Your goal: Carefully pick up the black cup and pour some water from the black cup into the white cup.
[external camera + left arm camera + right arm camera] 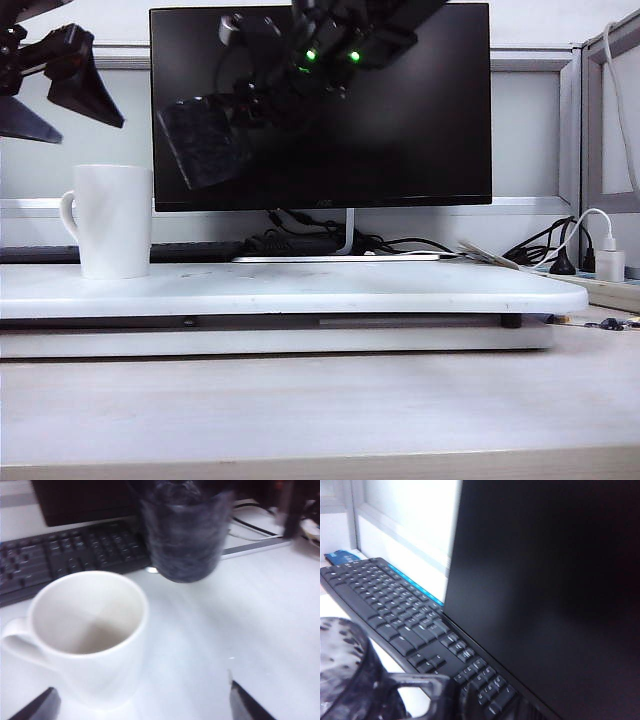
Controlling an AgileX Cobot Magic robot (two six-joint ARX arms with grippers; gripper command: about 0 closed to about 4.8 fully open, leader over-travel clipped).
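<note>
The white cup (113, 220) stands upright, handle to the left, at the left end of the white raised board (330, 290). In the left wrist view the white cup (87, 630) looks empty inside. My left gripper (142, 707) is open, hovering above and to the left of the mug, its dark fingers (75, 85) wide apart. The black cup (203, 143) hangs tilted in the air in front of the monitor, up and to the right of the mug. My right gripper (245, 100) is shut on it. The black cup (345, 675) shows close up beside one right finger (427, 687).
A black monitor (400, 120) fills the back. A black keyboard (65, 555) lies at the back left of the board under the screen. Cables, a power strip and a white charger (608, 262) sit at the right. A lower wooden tabletop (320, 410) runs along the front.
</note>
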